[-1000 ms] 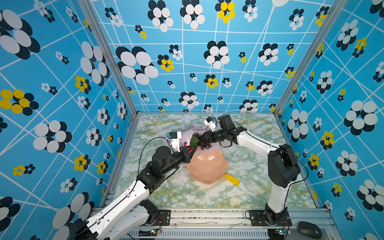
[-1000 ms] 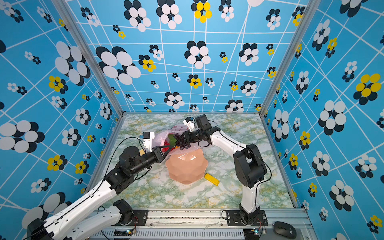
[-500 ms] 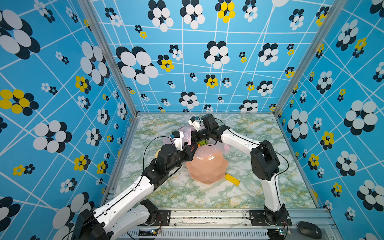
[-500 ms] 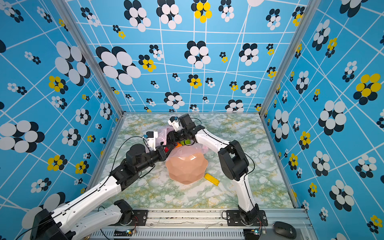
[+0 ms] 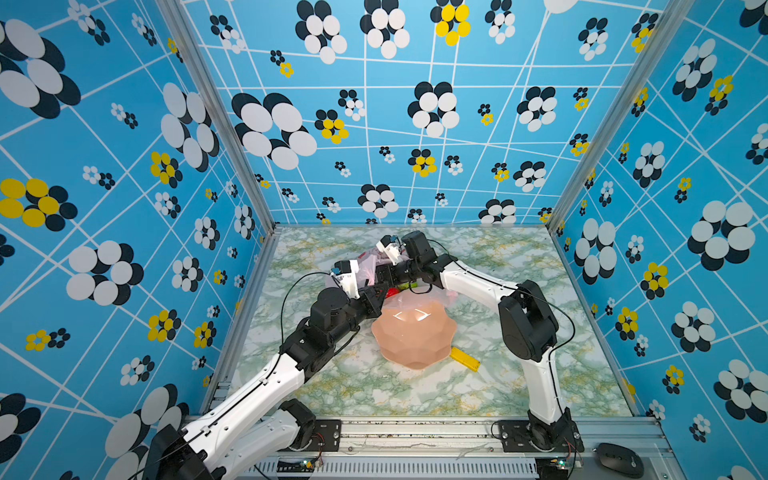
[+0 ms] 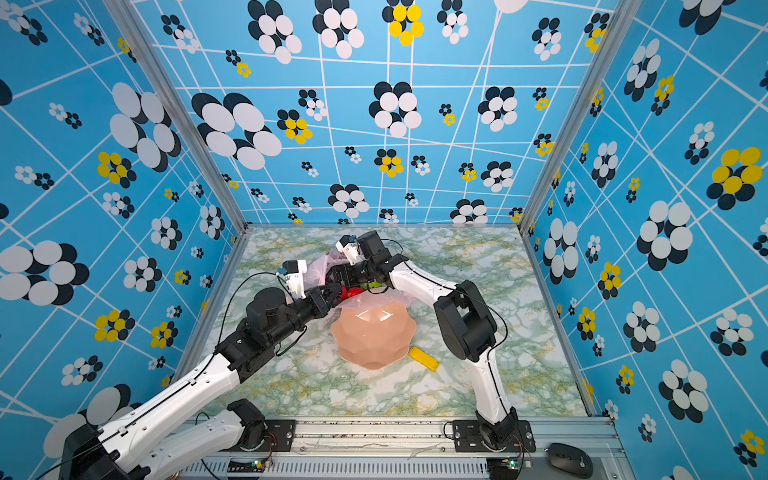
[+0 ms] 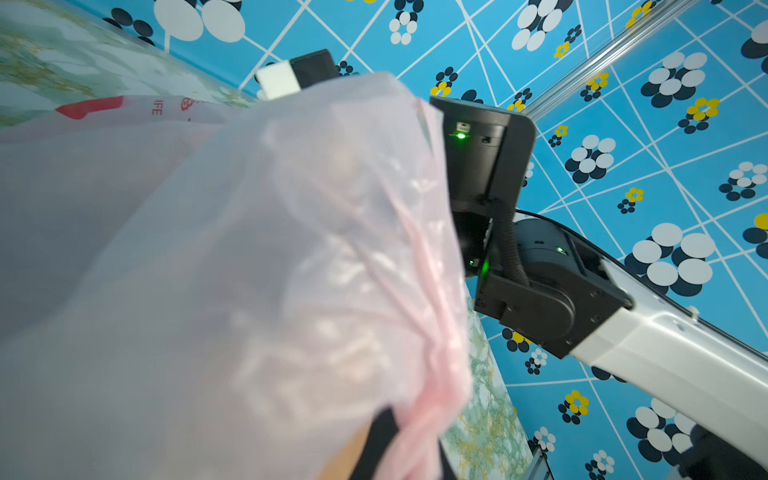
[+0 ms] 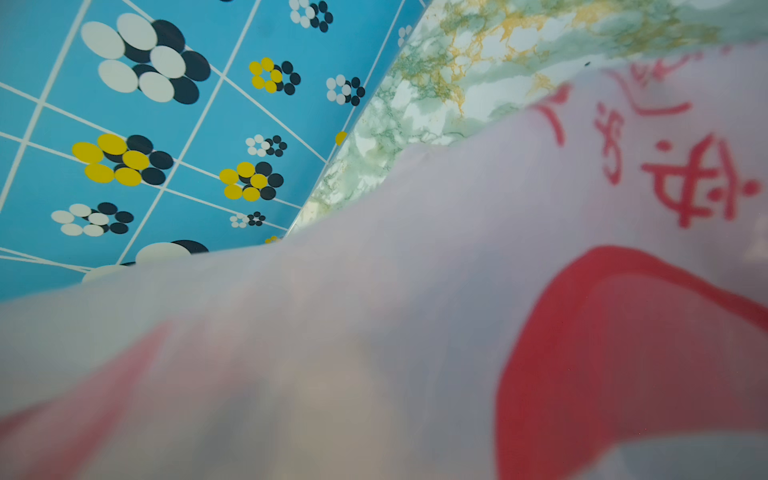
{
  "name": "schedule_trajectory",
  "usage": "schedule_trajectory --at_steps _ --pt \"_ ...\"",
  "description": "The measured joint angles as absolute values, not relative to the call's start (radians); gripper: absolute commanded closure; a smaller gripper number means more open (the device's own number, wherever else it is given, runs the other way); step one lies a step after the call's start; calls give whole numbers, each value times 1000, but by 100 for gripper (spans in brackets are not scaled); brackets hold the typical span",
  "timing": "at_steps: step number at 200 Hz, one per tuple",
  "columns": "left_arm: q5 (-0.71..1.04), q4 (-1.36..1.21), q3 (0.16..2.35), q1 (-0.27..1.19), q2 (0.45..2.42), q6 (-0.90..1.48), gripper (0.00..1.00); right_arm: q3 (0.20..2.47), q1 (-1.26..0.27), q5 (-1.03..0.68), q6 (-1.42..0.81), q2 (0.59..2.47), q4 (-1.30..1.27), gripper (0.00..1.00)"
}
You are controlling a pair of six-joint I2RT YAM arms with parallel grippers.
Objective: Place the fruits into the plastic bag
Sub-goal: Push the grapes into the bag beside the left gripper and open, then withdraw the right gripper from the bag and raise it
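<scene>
Over the last second the right gripper (image 5: 383, 272) has swung leftward from the plate's far rim into the plastic bag (image 5: 367, 266). The film blankets its wrist camera, so I cannot tell whether its jaws are apart or closed, while the left gripper (image 5: 381, 294) is clamped shut on the bag's lifted rim. The task looks nearly done: the salmon plate (image 5: 415, 345) is bare, red and green fruits (image 5: 391, 293) show at the bag just behind it, and the crumpled bag's long axis runs crosswise to the table, its mouth's direction unclear.
</scene>
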State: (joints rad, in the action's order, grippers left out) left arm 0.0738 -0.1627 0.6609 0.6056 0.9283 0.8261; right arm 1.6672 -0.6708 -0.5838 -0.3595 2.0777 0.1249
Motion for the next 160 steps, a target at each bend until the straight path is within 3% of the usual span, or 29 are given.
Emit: schedule_trajectory --at_steps 105,136,160 --pt "37 -82 660 590 899 863 100 1292 -655 -527 -436 1505 -115 1" --pt "38 -78 660 590 899 871 100 1126 -503 -558 -577 1372 -206 1" --pt "40 -75 660 589 893 872 100 1074 -426 -544 -571 1296 -126 1"
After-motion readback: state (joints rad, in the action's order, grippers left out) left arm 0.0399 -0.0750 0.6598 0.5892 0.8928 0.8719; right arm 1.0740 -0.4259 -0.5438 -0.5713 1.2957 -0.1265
